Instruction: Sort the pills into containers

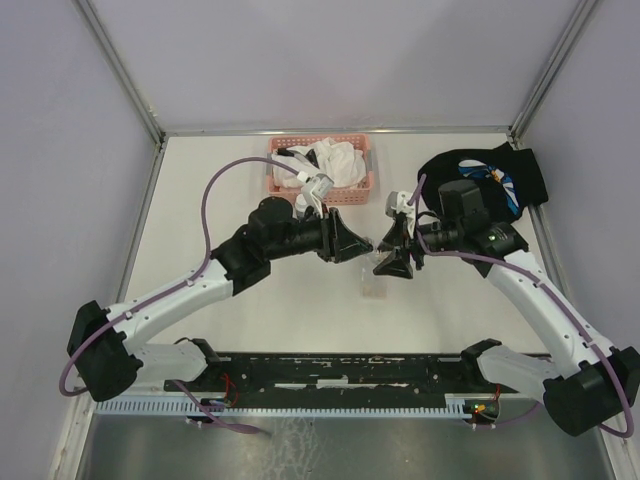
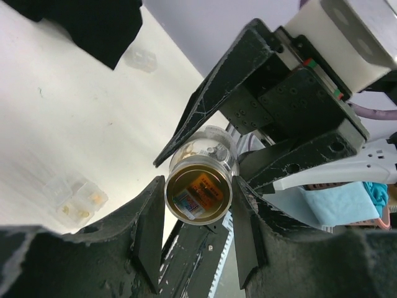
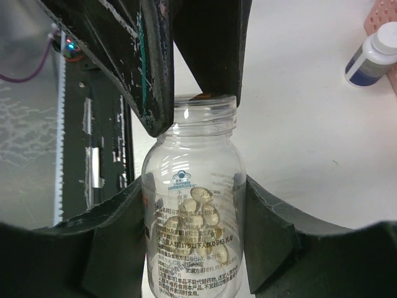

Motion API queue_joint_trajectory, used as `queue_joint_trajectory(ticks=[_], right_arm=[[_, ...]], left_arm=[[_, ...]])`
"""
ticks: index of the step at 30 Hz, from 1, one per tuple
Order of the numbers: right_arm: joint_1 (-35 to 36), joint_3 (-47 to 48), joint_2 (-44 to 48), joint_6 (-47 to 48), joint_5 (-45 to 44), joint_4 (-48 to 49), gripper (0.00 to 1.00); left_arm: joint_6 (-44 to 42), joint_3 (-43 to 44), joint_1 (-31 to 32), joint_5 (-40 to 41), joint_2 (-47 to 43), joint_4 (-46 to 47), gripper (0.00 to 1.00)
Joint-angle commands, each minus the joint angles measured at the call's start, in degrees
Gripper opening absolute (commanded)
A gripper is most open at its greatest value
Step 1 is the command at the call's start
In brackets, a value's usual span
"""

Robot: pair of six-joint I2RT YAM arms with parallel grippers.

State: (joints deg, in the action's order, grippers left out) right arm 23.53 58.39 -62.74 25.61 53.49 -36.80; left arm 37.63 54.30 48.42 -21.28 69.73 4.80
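Pills, amber and oval, lie heaped in a clear bottle. Its dark printing, a small emblem above lines of Chinese characters, is too fine to read. The right gripper, roughly half open, clamps the bottle's body between both fingers and holds it off the white surface. Directly opposite, the left gripper, also part-way closed, pinches the gold cap at the bottle's threaded mouth. The cap's orange sticker bears print that cannot be made out, and whether cap and neck touch cannot be told. Below the two grippers, off to one side of the left gripper's fingers, the container rests on the surface: a small flat box of clear plastic with a few pale yellow pills in its compartments. Beyond the right gripper, a white bottle with a blue label stands beside a pink basket; its writing is illegible.
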Motion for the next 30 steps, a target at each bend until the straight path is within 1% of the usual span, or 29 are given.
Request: queue_joint_trajectory(ticks=[1, 3, 5, 7, 11, 14, 16, 19, 23, 27, 30], right_arm=[[-1.08, 0.5, 1.23, -13.43, 10.79, 13.31, 0.06], [-2.43, -2.8, 2.63, -21.77, 13.24, 22.06, 0.06], [-3.26, -4.22, 2.92, -27.48, 15.43, 27.78, 0.06], [-3.43, -4.21, 2.35, -30.5, 17.94, 30.16, 0.06], [-3.49, -4.19, 0.94, -33.74, 22.14, 32.97, 0.06], [-3.43, -4.12, 1.0, -34.4, 22.56, 33.39, 0.05], [-3.4, -4.29, 1.38, -34.08, 22.17, 33.31, 0.05], [-3.44, -4.07, 1.56, -32.25, 21.63, 31.91, 0.05], [-3.41, -3.38, 1.54, -29.58, 21.32, 28.62, 0.05], [-3.41, -3.37, 1.71, -29.08, 21.17, 28.23, 0.05], [-3.44, -3.27, 1.66, -28.74, 21.05, 27.88, 0.05]], left_arm=[[-2.75, -0.96, 0.88, -5.12, -0.21, 4.41, 0.19], [-1.76, -3.0, 0.86, -6.21, -0.47, 7.48, 0.19], [-1.51, -4.16, 0.88, -8.02, -0.68, 10.37, 0.19], [-2.68, -4.55, 0.8, -9.84, -0.74, 11.7, 0.19], [-8.6, -4.83, -0.64, -15.67, -0.88, 12.33, 0.2], [-8.63, -5.15, -2.62, -18.63, -0.67, 14.26, 0.23], [-7.52, -5.36, -3.6, -19.13, -0.54, 15.52, 0.33], [-5.81, -6.05, -3.92, -18.64, -0.96, 17.85, 0.52], [-5.51, -6.93, -4.14, -14.85, -3.38, 17.77, 0.72], [-6.51, -7.33, -4.43, -11.42, -5.93, 15.38, 0.82], [-7.85, -7.36, -4.66, -10.47, -6.79, 13.07, 0.86]])
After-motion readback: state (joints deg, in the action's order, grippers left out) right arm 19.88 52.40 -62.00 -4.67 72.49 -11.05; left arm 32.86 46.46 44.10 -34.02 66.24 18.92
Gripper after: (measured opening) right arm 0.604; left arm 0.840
